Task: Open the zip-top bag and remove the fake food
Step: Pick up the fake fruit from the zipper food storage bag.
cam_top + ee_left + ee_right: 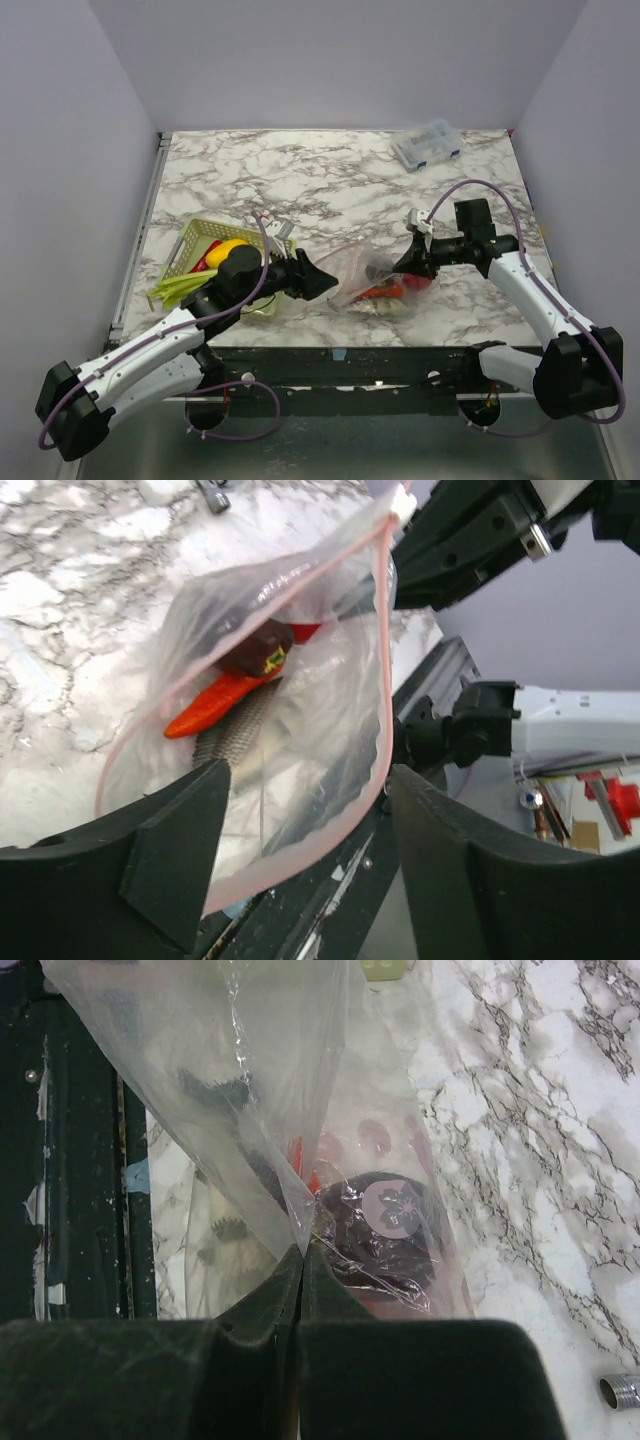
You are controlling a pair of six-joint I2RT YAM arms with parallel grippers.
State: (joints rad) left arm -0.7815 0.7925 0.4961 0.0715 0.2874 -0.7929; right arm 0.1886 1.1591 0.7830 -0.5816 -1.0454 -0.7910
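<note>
Two grippers, one bag, one basket and one box.

1. Right gripper (302,1255): jaws pressed together on a fold of the zip-top bag (250,1080). The clear film is pinched between them and rises from the pinch in a taut, creased sheet.

2. Left gripper (305,780): jaws set wide, with nothing clamped. The bag's open mouth, edged by the pinkish-red zip strip (384,680), sits in the gap between the fingers (170,850). Whether the film touches either finger cannot be told.

3. The bag lies at the near edge of the marble table (330,180), right of centre, between the two grippers. The left gripper is at its left end and the right gripper at its right. Contents seen through the plastic:
   - dark maroon ball (255,645), with a small printed sticker
   - orange carrot (210,708), just beside and below the ball
   - sliver of a red piece (305,632) behind the ball, kind not discernible

4. Pale green mesh basket (185,250): near left of the table, beside the left arm and apart from the bag. Contents:
   - yellow piece (228,250)
   - red chili (207,258), just left of the yellow piece
   - pale green stalk (178,290), its end reaching out past the basket's near rim

5. Small clear compartment box (428,145): far right of the table, well apart from the bag and both grippers. Its contents are too small to identify.
</note>
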